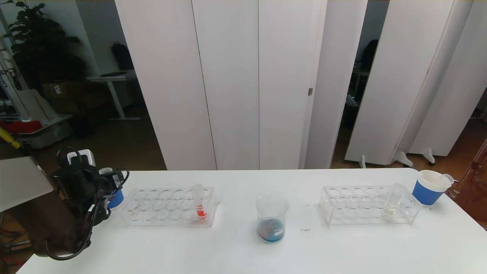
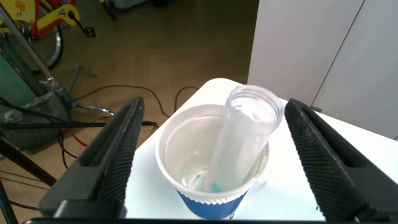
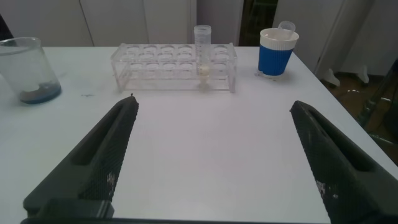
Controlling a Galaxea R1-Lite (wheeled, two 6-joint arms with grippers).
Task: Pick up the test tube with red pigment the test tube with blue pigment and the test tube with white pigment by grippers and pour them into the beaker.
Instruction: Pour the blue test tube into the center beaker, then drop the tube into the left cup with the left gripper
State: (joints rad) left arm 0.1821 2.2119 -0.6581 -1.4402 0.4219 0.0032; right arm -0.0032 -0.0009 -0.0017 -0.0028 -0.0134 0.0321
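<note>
At the table's left end my left gripper (image 1: 106, 182) (image 2: 212, 109) stands open over a blue paper cup (image 2: 166, 163). The test tube with blue pigment (image 2: 244, 140) leans inside that cup, free of both fingers, with only a blue trace in its tip. The test tube with red pigment (image 1: 199, 205) stands in the left rack (image 1: 169, 207). The beaker (image 1: 271, 217) (image 3: 25, 68) in the middle holds bluish liquid. The test tube with white pigment (image 1: 392, 201) (image 3: 203, 50) stands in the right rack (image 1: 367, 205). My right gripper (image 3: 214, 106) is open over bare table, out of the head view.
A second blue paper cup (image 1: 432, 186) (image 3: 277, 53) with a tube in it stands at the far right, past the right rack (image 3: 168, 62). The left cup (image 1: 115, 198) sits close to the table's left edge. White screens stand behind the table.
</note>
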